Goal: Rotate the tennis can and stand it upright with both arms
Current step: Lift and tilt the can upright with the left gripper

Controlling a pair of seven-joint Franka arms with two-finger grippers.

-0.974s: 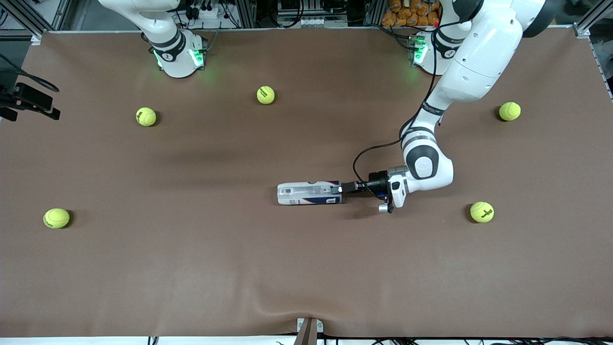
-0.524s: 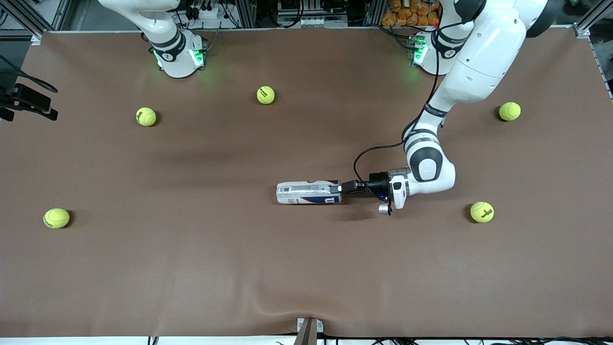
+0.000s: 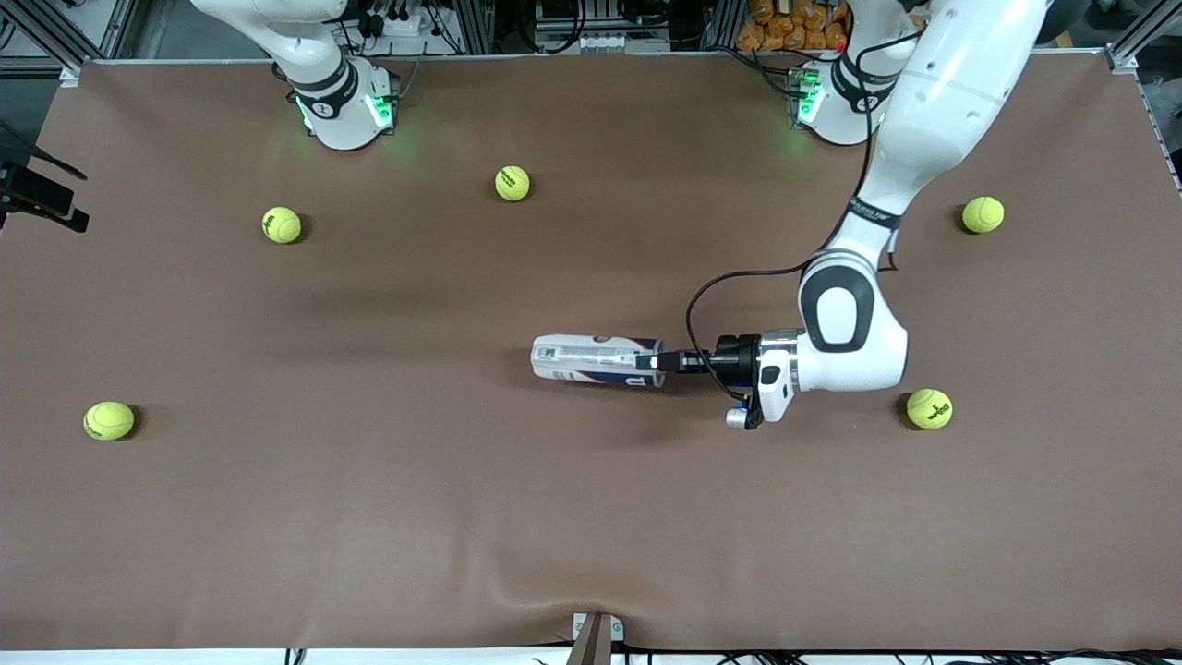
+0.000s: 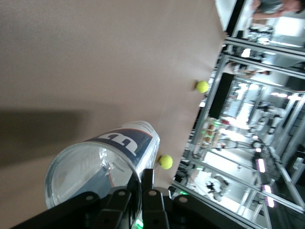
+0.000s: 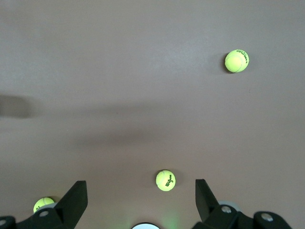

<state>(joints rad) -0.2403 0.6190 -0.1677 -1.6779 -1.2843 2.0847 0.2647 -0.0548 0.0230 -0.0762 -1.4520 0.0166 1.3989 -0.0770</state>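
The tennis can (image 3: 596, 360) is held on its side above the middle of the brown table, its open end toward the left arm's end. My left gripper (image 3: 657, 361) is shut on the can's rim at that end. In the left wrist view the can (image 4: 109, 162) stretches away from the gripper (image 4: 141, 179), one finger inside the rim and one outside. My right gripper (image 5: 139, 187) is open and empty, high over the table, and shows at the left edge of the front view.
Several yellow-green tennis balls lie scattered on the table, one (image 3: 929, 408) close to the left arm's wrist, another (image 3: 512, 183) near the bases. My right gripper (image 3: 37, 194) juts in at the right arm's end.
The left arm's wrist and elbow have swung toward its own end of the table and turned. The gripped can has shifted slightly up in the view. The right arm's base is still.
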